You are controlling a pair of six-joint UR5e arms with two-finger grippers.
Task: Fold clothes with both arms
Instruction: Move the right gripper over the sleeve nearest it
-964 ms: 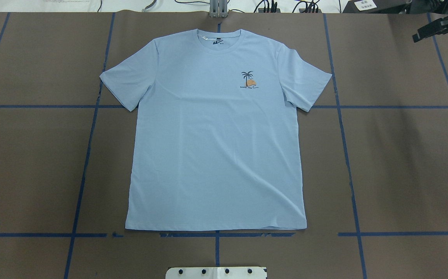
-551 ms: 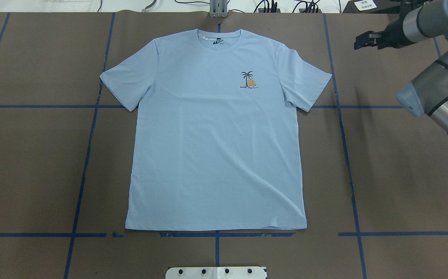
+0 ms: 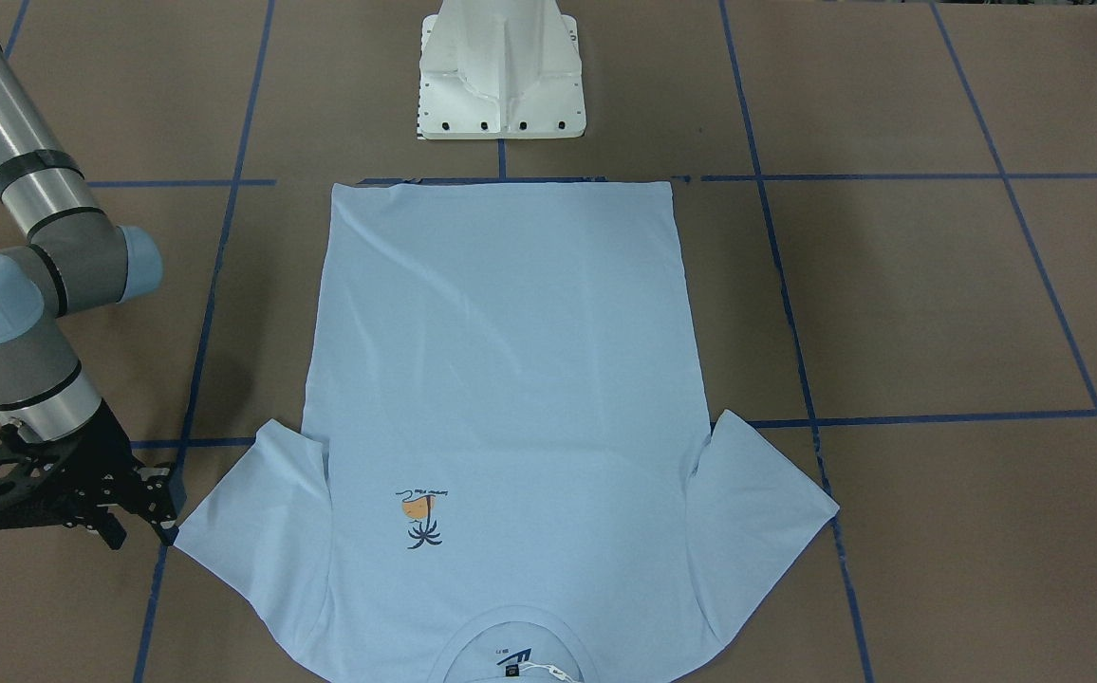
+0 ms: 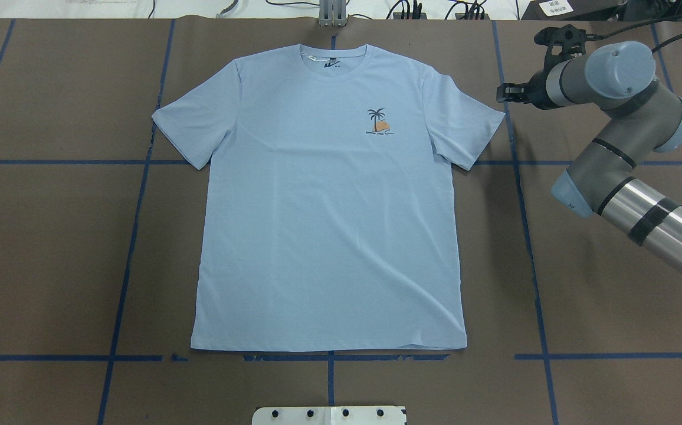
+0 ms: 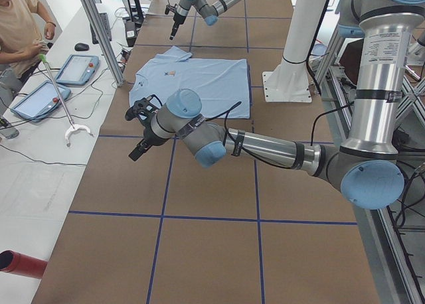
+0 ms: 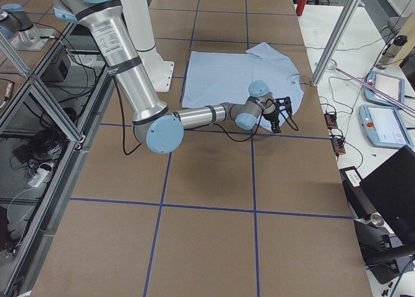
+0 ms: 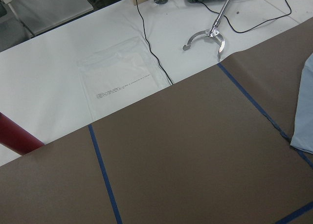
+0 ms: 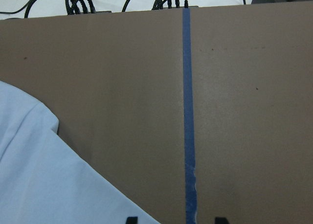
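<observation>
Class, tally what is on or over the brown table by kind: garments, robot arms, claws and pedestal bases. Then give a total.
T-shirt: 1
Robot arms: 2, left arm and right arm
Claws: 2, left claw and right claw
White pedestal base: 1
Total: 6

No legible text; T-shirt [image 4: 329, 224] print script, neck label [image 4: 332, 64] too small

We note brown tabletop [image 4: 612, 265], gridded with blue tape [image 4: 52, 162]. T-shirt [image 4: 329, 206] lies flat on it, print up, sleeves spread, smooth. We see white base plate [image 4: 329, 415] on tabletop near shirt hem, not touching.
</observation>
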